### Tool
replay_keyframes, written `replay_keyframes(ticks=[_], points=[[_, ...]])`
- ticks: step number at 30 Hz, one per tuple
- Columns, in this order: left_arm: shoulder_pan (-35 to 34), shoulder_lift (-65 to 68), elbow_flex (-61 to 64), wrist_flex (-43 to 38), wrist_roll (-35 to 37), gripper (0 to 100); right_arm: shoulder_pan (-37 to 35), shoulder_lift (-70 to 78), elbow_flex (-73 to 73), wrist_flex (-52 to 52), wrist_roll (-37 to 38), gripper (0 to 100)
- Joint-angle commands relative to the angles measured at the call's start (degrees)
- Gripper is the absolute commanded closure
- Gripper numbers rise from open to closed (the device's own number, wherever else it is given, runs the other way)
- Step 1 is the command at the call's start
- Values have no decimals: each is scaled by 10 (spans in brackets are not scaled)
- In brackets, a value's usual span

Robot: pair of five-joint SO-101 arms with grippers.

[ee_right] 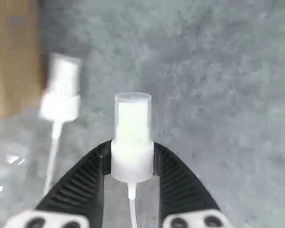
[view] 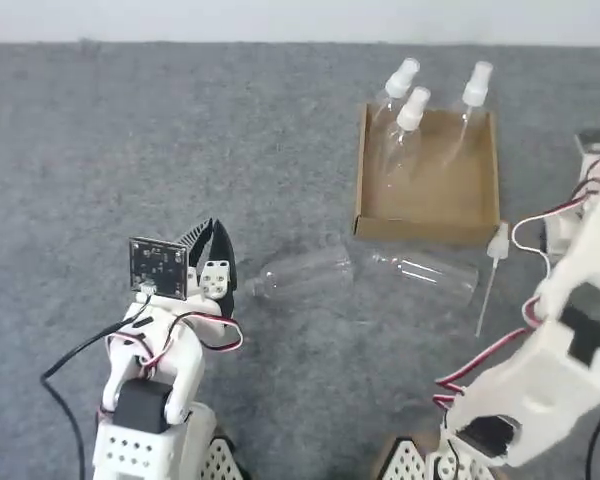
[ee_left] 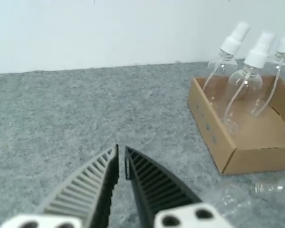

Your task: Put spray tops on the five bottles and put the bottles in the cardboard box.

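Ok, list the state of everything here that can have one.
Brown cardboard box: open, three bottles inside.
Three clear capped plastic bottles: standing in the box.
Two clear uncapped plastic bottles: lying on grey carpet.
Loose white spray top: lying beside the box.
Left gripper: shut, empty.
Right gripper: shut on second white spray top.

Mottled grey felt-like table mat (view: 180, 150): fine lighter flecks throughout.
Open brown cardboard box (view: 425, 228): plain tan, row of small dark marks on one side wall.
Three clear plastic bottles in box (view: 398, 150): transparent, white tops.
Two clear plastic bottles lying on mat (view: 305, 272): colourless, bright highlights.
Loose white plastic spray top (view: 497, 245): white head, pale thin tube.
White cylindrical spray top at right gripper (ee_right: 132, 137): white, clear cap over nozzle.
Left gripper (ee_left: 121, 156), right gripper (ee_right: 130, 152) — black ribbed fingers, white housings.
Arm bodies (view: 150, 400) white; wires (view: 215, 335) red, white, black.
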Motion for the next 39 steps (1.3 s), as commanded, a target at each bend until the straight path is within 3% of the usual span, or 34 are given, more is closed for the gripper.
replay_keyframes(ticks=[1, 5, 10, 15, 19, 25, 30, 36, 39], points=[[-4, -6, -6, -18, -4, 989, -36, -127, -39, 69, -8, 993], [-4, -6, -6, -18, -4, 989, -130, -212, -39, 144, -21, 993], [-4, -6, -7, -18, -4, 989, -312, -273, -39, 186, -97, 993], [-4, -6, -7, -18, -4, 989, -499, -266, -38, 175, -160, 993], [-11, -6, -16, -8, -4, 989, -599, -220, -39, 131, -188, 993], [-89, -6, -57, 35, 0, 989, -647, -107, -42, -2, -258, 993], [-71, -6, -58, 41, 0, 989, -645, -45, -55, -105, -364, 992], [-67, -6, -58, 41, 0, 989, -645, 13, -103, -127, -553, 991], [-64, -6, -58, 41, -1, 989, -635, 46, -111, -158, -613, 991]])
